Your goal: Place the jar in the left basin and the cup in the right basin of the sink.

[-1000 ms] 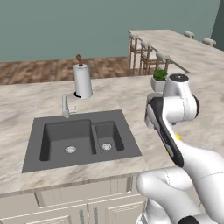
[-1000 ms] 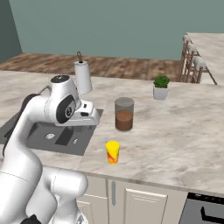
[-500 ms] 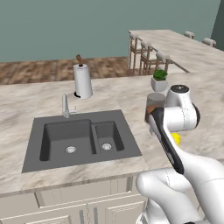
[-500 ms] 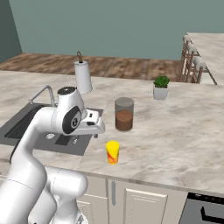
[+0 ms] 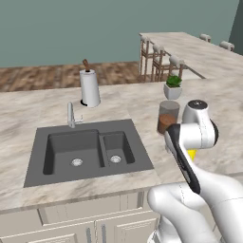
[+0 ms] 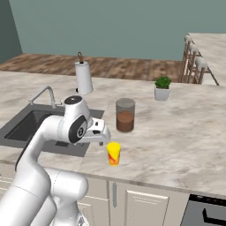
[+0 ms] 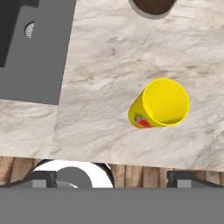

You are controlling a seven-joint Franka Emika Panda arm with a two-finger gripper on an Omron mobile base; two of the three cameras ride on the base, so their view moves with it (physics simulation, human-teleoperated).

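Note:
The yellow cup (image 7: 162, 103) stands upright on the marble counter, up and to the right of my gripper (image 7: 113, 177), whose dark tips sit far apart and open with nothing between them. From the right base view the cup (image 6: 114, 153) is near the counter's front edge, just right of the gripper (image 6: 102, 137). The brown and grey jar (image 6: 125, 115) stands behind the cup, apart from it. My arm partly hides the cup (image 5: 191, 154); the jar (image 5: 167, 117) is beside it. The sink (image 5: 85, 127) lies to the left, with the wide left basin (image 5: 61, 147) and the narrow right basin (image 5: 113, 142).
A silver tap (image 5: 71, 115) rises at the sink's back rim. Behind it stands a white paper-towel roll (image 5: 89, 88), and a small potted plant (image 5: 173, 87) sits beyond the jar. The counter's front edge runs close below the cup (image 7: 131, 157).
My arm has swung from the sink's right rim toward the counter's front, bringing the hand down beside the cup. Cup and jar have not moved; the jaws stay open.

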